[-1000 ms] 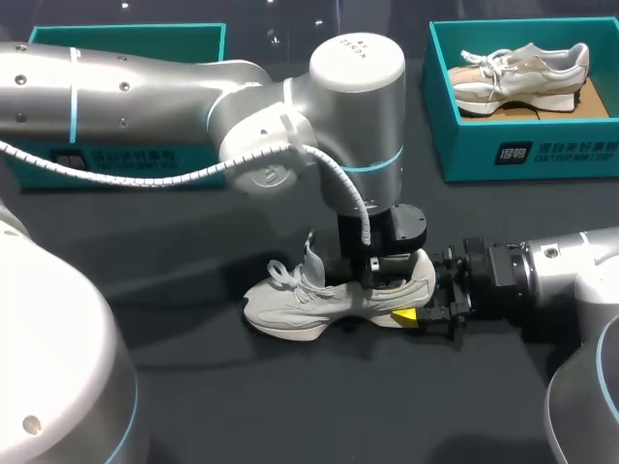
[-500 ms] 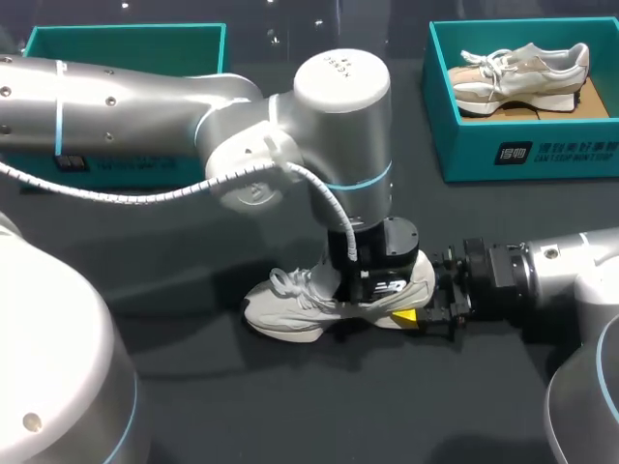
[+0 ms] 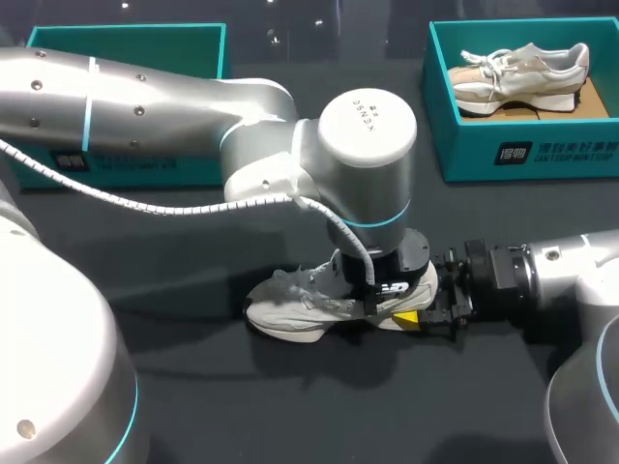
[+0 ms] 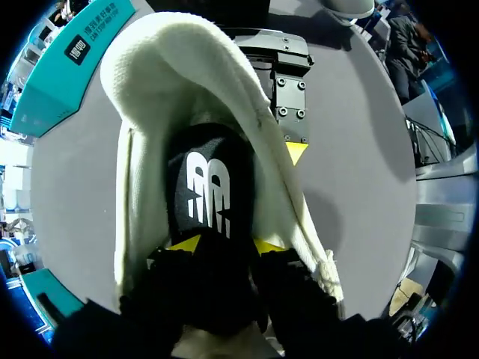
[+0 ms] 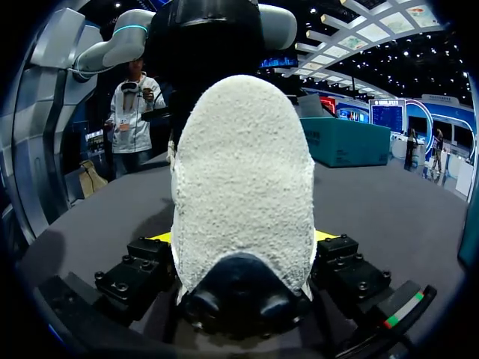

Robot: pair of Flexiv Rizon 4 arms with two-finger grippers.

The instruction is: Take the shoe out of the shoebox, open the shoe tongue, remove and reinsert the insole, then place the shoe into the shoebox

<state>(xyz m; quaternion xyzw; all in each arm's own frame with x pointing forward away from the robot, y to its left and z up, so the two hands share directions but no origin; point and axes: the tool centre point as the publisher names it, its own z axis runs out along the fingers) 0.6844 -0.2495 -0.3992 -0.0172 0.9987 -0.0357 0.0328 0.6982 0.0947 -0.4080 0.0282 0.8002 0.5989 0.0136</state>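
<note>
Shoe (image 3: 300, 304) sits upright on its own sole on the dark counter (image 3: 290, 406), outside both boxes, with the toe toward the robot's left and the heel toward its right. It's a light grey runner with a thick pale sole.

The left end effector (image 4: 226, 244) comes straight down from above and is sunk into the shoe's opening at the heel end. From the wrist camera it's right over the black insole (image 4: 209, 191), which lies inside the shoe with a white logo on it. I honestly can't tell if it has hold of the insole or is just resting on it. From overhead, the left arm (image 3: 368, 155) hides the middle of the shoe.

The right end effector (image 5: 243, 238) comes in low behind the shoe's heel. It's spread fairly wide and clamps the fuzzy heel from both sides, so that one is holding the shoe.

On the same matte counter, a teal shoebox (image 3: 198, 169) stands well beyond the shoe on its toe side. Another shoebox (image 3: 522, 145) stands well beyond its heel side, with a second shoe (image 3: 522, 68) lying in it.
</note>
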